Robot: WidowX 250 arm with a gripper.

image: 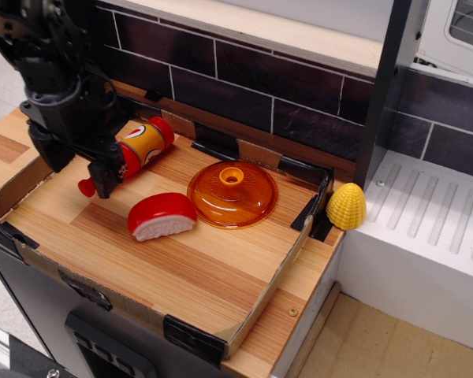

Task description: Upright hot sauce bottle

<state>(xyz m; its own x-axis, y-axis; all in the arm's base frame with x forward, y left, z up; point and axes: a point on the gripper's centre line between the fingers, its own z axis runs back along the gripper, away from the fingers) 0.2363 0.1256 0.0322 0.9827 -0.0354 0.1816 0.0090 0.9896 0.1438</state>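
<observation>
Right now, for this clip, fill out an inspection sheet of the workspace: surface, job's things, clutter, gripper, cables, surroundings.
Surface: wooden tray with cardboard rim and black corner clips.
Job's things: hot sauce bottle lying on its side, cap toward the front left; not yet upright.
Clutter: red-and-white dome toy in front of the bottle; orange lid to its right; yellow corn toy outside the tray's right corner.
Gripper: black gripper over the bottle's neck end; contact and jaw state unclear.
Cables: black loops on the arm.
Surroundings: dark tiled backsplash; white ridged surface at right.

A toy kitchen set: dark tiled backsplash point(299, 87) across the top, white sink drainboard point(433, 228) at right, wooden counter point(189, 268) below
</observation>
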